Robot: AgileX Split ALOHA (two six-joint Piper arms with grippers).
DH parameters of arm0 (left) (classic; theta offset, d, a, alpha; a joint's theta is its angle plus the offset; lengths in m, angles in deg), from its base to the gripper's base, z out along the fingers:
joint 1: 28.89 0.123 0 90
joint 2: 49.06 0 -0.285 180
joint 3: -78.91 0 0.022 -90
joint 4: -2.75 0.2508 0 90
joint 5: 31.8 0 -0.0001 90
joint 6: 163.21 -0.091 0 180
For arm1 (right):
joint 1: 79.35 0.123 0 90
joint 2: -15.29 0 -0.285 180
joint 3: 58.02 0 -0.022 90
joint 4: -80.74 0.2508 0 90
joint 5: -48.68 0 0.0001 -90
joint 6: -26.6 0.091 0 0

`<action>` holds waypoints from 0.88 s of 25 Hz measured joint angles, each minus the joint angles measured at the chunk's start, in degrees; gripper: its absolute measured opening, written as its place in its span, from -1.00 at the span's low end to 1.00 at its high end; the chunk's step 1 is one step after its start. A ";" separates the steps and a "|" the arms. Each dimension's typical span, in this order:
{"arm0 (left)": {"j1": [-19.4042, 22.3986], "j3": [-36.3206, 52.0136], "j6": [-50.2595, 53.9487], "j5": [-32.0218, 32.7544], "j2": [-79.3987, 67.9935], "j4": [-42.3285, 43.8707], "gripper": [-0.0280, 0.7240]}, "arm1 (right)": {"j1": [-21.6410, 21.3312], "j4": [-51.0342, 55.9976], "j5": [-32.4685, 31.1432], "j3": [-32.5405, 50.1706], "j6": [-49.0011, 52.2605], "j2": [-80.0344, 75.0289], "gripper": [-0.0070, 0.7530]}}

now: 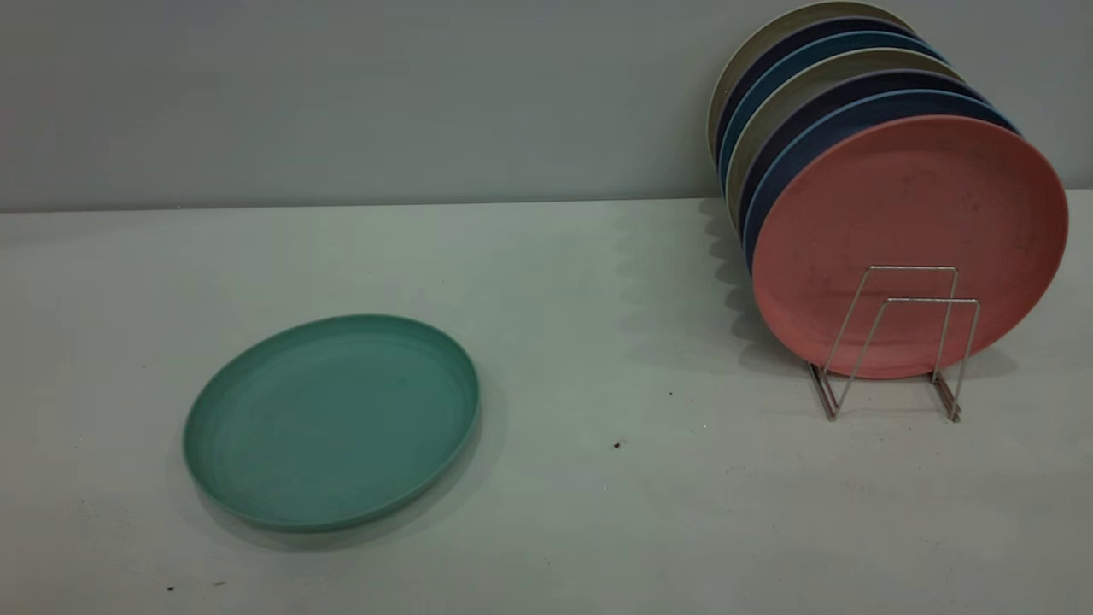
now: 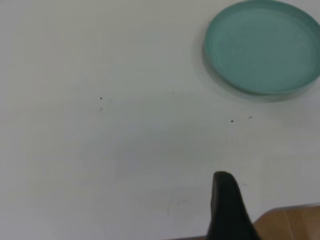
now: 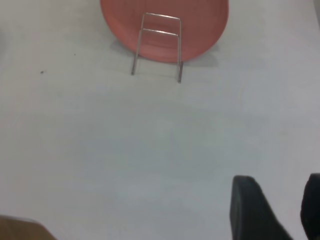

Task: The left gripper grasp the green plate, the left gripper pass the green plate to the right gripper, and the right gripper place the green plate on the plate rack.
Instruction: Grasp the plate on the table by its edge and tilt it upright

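One green plate (image 1: 331, 420) lying flat on the surface (image 1: 598, 530), one wire plate rack (image 1: 897, 342), seven plates standing in it: one salmon-pink plate (image 1: 909, 222), four blue plates (image 1: 854, 115), two beige plates (image 1: 773, 43)

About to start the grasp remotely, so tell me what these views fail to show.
- Left gripper: absent from the exterior view; the left wrist view's lower edge cuts it to one finger, so its opening cannot be told.
- Right gripper: two fingers apart, cut by the right wrist view's edge.
- Thin silver wire plate rack: rear loops hidden by the salmon-pink plate.
- Round teal-green plate: underside unseen.
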 joint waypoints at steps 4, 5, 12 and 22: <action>0.00 0.00 0.00 0.00 0.00 0.00 0.35 | 0.00 0.00 0.00 0.00 0.00 0.00 -0.28; 0.00 0.00 0.00 0.00 0.00 0.00 0.35 | 0.00 0.00 0.00 0.00 0.00 0.00 -0.28; 0.00 -0.57 -0.35 -2.67 0.00 -0.50 0.35 | 0.00 0.00 0.06 -0.06 -0.72 -0.10 -0.28; 0.00 -1.01 5.60 -16.95 -25.54 -6.07 0.35 | 0.00 7.14 16.74 -1.38 -8.57 -18.11 -0.28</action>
